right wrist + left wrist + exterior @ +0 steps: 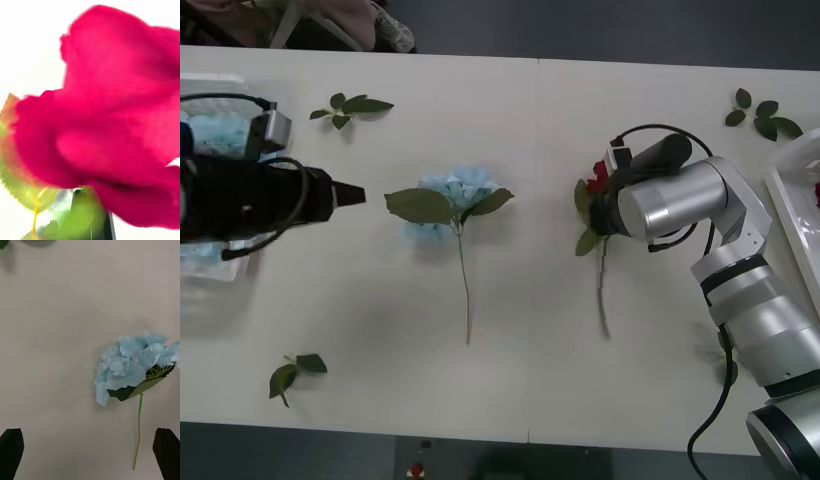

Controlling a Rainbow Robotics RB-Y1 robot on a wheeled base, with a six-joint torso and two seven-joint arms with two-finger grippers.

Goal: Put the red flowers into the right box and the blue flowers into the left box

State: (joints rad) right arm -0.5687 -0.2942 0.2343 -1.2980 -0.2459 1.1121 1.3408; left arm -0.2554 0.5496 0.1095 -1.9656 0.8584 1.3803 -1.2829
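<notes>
A blue flower (455, 194) lies in the middle of the table, stem toward me; in the left wrist view the same blue flower (129, 365) lies ahead of my left gripper (90, 455), whose black fingers stand open and apart from it. In the front view my left gripper (352, 195) hovers left of that bloom, beside the left box (208, 262), which holds pale blue clusters (218, 130). My right gripper (608, 200) is down over a red flower (599, 178), its stem (602, 290) lying on the table. The red bloom (112, 112) sits very close in the right wrist view. The right box (786, 205) is at the right edge.
Loose green leaf sprigs lie at the back left (350, 107), the front left (295, 372) and the back right (762, 115). Something red (816, 195) lies inside the right box. A seam (535, 250) runs down the middle of the white table.
</notes>
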